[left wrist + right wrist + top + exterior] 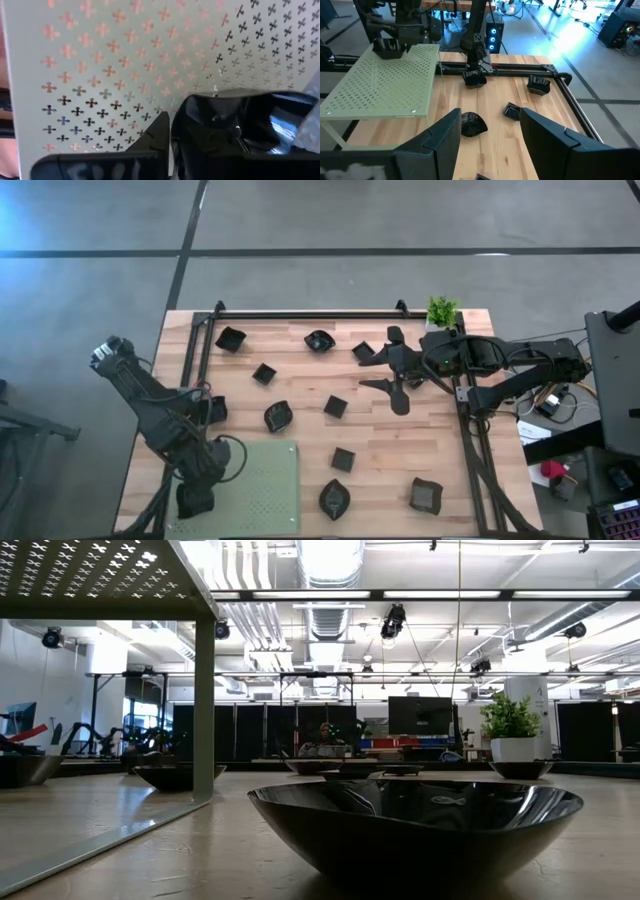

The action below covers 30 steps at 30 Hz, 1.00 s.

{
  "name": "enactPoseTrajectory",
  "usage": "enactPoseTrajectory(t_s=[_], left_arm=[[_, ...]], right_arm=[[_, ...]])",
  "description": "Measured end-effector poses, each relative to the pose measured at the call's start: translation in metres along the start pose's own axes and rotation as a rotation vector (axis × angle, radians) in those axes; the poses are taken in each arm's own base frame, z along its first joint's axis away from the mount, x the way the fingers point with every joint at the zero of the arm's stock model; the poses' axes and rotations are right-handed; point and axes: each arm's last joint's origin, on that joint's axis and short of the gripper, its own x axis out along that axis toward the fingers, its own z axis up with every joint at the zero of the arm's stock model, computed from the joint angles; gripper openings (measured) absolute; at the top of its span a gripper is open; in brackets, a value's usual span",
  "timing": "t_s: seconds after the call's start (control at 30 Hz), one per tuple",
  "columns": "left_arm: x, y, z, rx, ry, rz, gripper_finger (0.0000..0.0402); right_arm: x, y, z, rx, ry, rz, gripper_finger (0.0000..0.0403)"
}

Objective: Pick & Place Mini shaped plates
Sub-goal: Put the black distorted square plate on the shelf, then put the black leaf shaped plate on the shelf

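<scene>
Plates scattered across table; raised green stand front-left; plant back-right corner.

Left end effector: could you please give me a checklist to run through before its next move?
1. Plate in grip: the left end effector holds the held plate between its fingers. Ok.
2. Position: it is above the green stand, near the stand's left edge. Ok.
3. Drop spot: the left wrist view shows only bare perforated stand top beside the plate. Ok.
4. Other arm out of the way: the right end effector is open, on the far side of the table. Ok.
5. Plate touching the stand: cannot tell.
</scene>
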Motion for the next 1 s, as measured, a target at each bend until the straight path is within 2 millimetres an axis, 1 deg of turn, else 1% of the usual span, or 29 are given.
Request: enactPoseTrajectory(t_s=[0.2, 0.4, 0.63, 0.73, 0.87, 0.93, 1.0], left_arm=[[0.000, 0.000, 0.000, -0.015, 0.005, -0.002, 0.0051], [-0.003, -0.003, -0.003, 0.068, 0.078, -0.051, 0.0052], [-0.012, -0.002, -0.006, 0.097, 0.083, -0.048, 0.0052], [-0.020, -0.001, -0.008, 0.093, 0.086, -0.043, 0.0052], [-0.035, -0.001, -0.013, 0.070, 0.068, -0.066, 0.0052], [-0.044, -0.001, -0.015, 0.072, 0.020, -0.067, 0.0050], [-0.053, 0.001, -0.016, 0.077, -0.070, -0.058, 0.0049]], right_arm=[[0.000, 0.000, 0.000, 0.000, 0.000, 0.000, 0.0201], [0.000, 0.000, 0.000, -0.003, 0.000, 0.000, 0.0201], [0.000, 0.000, 0.000, -0.004, 0.000, 0.000, 0.0201], [0.000, 0.000, 0.000, -0.013, 0.000, 0.000, 0.0201], [0.000, 0.000, 0.000, -0.019, 0.000, -0.001, 0.0201], [0.000, 0.000, 0.000, -0.019, 0.000, -0.001, 0.0201], [0.000, 0.000, 0.000, -0.019, 0.001, -0.007, 0.0201]])
